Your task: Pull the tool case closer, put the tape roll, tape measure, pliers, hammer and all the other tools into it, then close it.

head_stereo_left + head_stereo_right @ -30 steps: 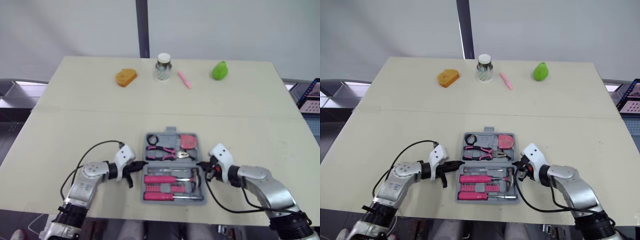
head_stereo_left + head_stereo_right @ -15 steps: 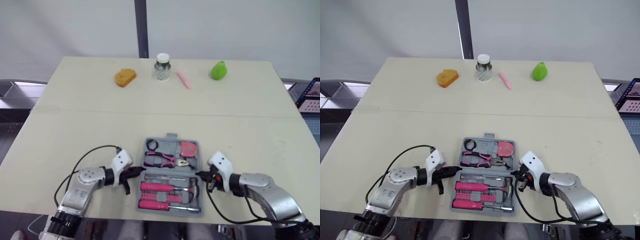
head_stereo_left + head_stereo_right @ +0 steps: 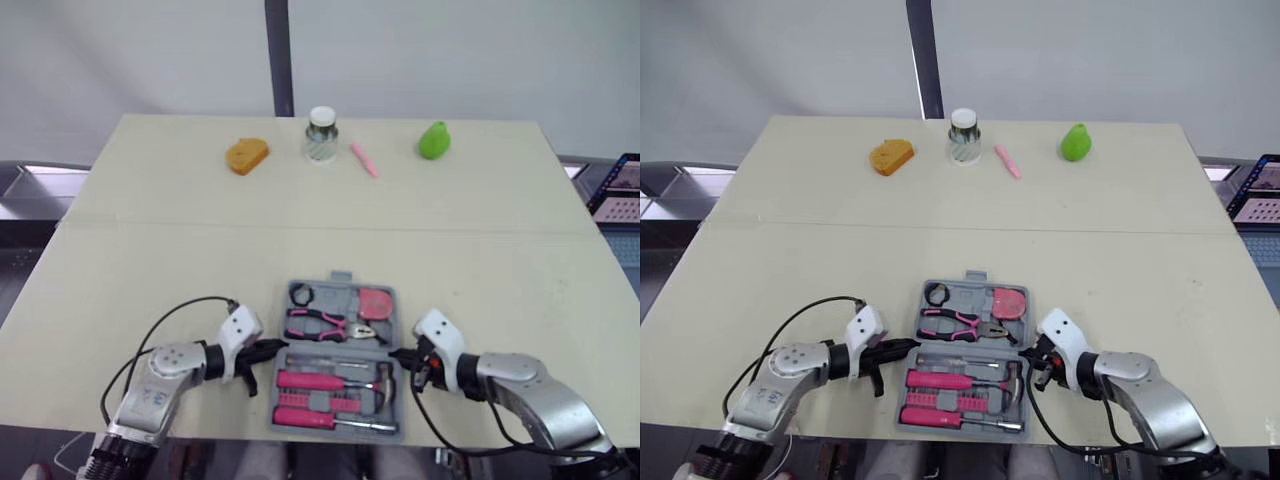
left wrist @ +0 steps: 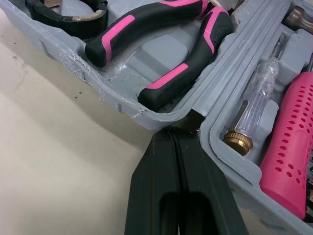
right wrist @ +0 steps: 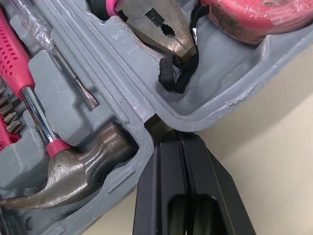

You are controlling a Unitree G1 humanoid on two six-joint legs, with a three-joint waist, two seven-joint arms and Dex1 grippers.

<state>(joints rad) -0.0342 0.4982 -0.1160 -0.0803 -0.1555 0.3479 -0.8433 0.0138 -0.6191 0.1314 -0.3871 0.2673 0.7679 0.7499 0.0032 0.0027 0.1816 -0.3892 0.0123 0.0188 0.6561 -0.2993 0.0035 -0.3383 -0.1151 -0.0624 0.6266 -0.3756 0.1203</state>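
The tool case (image 3: 341,278) lies open at 6 o'clock on the tabletop (image 3: 150,260), close to the near edge. Its far half holds the tape roll (image 3: 302,294), the pliers (image 3: 318,322) and the tape measure (image 3: 375,300). Its near half holds the hammer (image 3: 382,375) and a pink-handled and a clear-handled screwdriver. The left gripper (image 3: 270,348) is at the case's 9 o'clock and the right gripper (image 3: 398,353) at its 3 o'clock. Each has its fingers pressed together, with the tips set into the hinge notch between the two halves. I judge the step in hand to be the pull toward the robot, nearly done. With no tool lying loose nearby, the packing looks complete. The next move then calls for freeing both tips from the notches and folding the far half over the near one until the latch at 12 o'clock catches. The wrist views do not settle whether the tips pinch anything in the notch or merely hook it. A jar (image 3: 321,134), a pink stick (image 3: 364,159), a green object (image 3: 433,141) and an orange one (image 3: 246,155) sit well apart at the tabletop's 12 o'clock, and they are too small to identify.
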